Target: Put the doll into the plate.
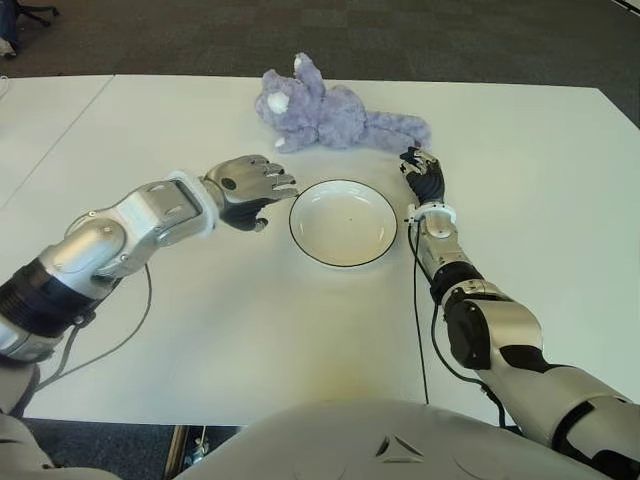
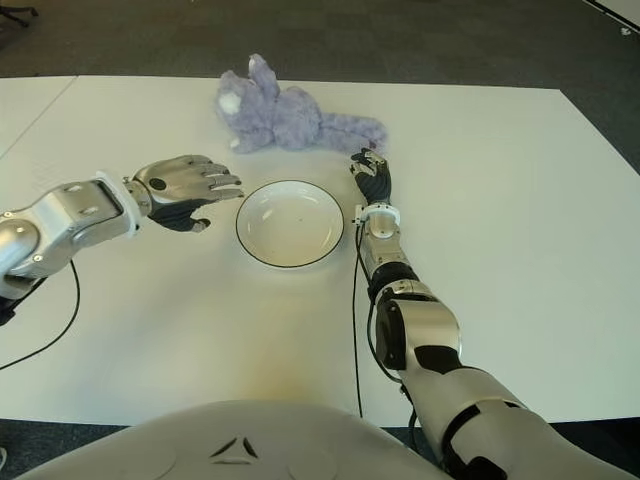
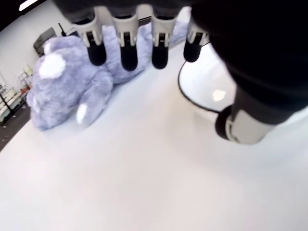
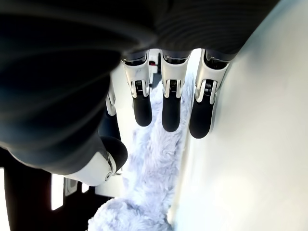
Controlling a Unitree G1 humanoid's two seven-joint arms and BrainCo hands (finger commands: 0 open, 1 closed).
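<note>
With both the right hand (image 1: 424,172) and left hand (image 1: 248,188) open and empty, the right should probably close around the doll (image 1: 330,112) tail-end firmly before lifting toward the plate (image 1: 343,222).

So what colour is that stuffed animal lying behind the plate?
The plush doll is lavender-purple with a white muzzle, clearest in the left eye view.

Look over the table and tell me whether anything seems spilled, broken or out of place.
Nothing stands out. The doll lies on its side on the table beyond the plate, which is upright and empty. The left hand shows left of the plate, open; the right hand is open by the doll's tail end.
</note>
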